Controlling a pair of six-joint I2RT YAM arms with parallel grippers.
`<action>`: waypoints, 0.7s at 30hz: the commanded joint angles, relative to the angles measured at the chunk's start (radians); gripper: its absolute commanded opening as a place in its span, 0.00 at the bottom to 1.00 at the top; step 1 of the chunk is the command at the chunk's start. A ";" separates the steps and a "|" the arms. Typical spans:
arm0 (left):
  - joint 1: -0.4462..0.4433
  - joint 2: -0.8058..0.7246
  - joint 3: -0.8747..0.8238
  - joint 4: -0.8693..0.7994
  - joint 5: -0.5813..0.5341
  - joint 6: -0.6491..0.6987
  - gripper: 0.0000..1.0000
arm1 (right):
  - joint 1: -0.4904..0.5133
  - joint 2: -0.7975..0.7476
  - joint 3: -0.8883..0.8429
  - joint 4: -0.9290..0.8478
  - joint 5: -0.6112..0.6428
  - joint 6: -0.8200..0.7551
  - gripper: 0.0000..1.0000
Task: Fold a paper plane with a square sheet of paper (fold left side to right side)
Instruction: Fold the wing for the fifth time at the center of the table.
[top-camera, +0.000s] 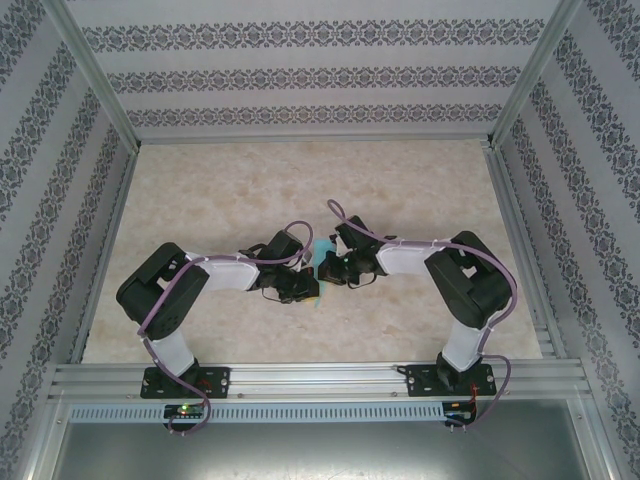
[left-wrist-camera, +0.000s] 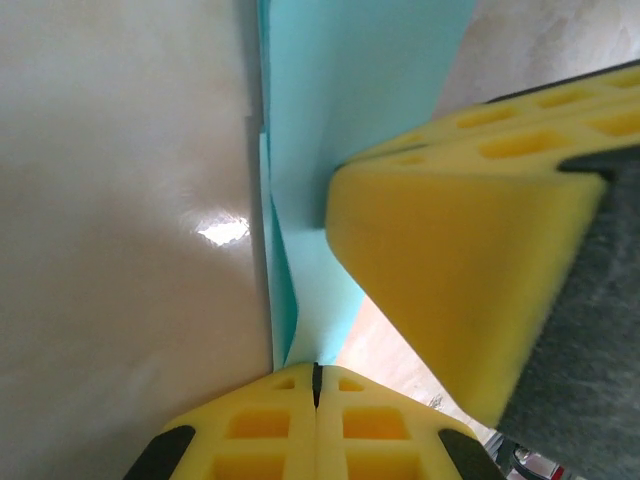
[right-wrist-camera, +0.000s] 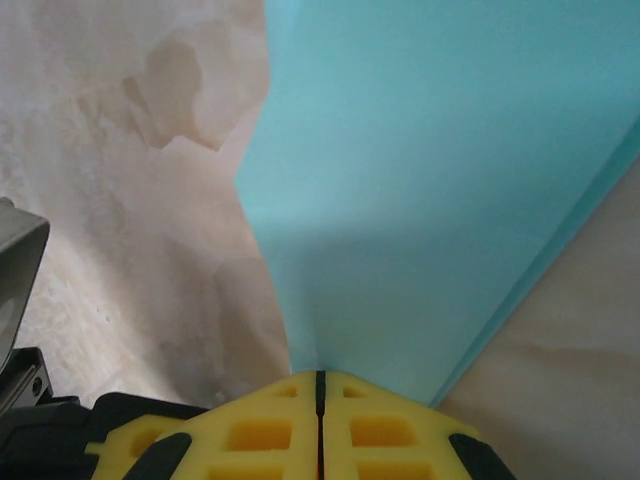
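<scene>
Where right end effector (right-wrist-camera: 320, 378) clamps, paper (right-wrist-camera: 420, 200), seemingly.

The light turquoise sheet of paper (right-wrist-camera: 420, 180) stands creased, partly folded.

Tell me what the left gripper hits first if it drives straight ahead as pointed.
Likely the right gripper, close ahead and slightly to the side; the paper the left gripper pinches runs between them. Depth is unclear.
</scene>
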 joint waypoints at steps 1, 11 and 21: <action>-0.013 0.041 -0.016 -0.110 -0.072 0.026 0.02 | -0.004 0.025 0.038 -0.017 0.016 -0.038 0.07; -0.013 0.045 -0.018 -0.115 -0.070 0.031 0.01 | -0.075 0.059 0.059 -0.043 0.041 -0.118 0.07; -0.014 0.044 -0.023 -0.115 -0.070 0.031 0.01 | -0.132 0.088 0.112 -0.066 0.047 -0.165 0.07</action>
